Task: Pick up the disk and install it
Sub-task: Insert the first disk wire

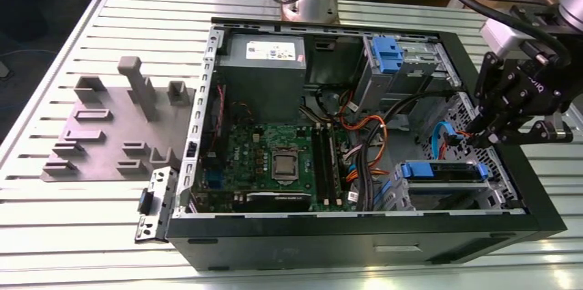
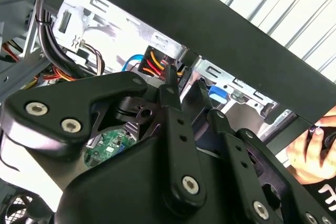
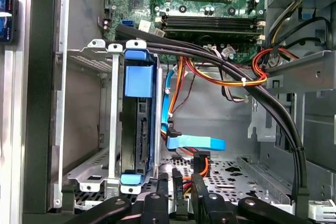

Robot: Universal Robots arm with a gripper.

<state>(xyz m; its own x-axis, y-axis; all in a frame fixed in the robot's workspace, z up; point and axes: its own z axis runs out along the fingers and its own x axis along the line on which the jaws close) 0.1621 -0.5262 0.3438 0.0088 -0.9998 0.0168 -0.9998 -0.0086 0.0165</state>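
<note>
Black links of my pincer (image 3: 181, 195) hang over the case floor; it is part open.
Risk, I judge: snagging the orange wires (image 3: 220, 80) beside the disk (image 3: 137, 129) in its cage (image 3: 107, 124).

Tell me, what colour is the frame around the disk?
Bright blue. The disk sits in its metal cage; the first wrist view shows the frame best.
</note>
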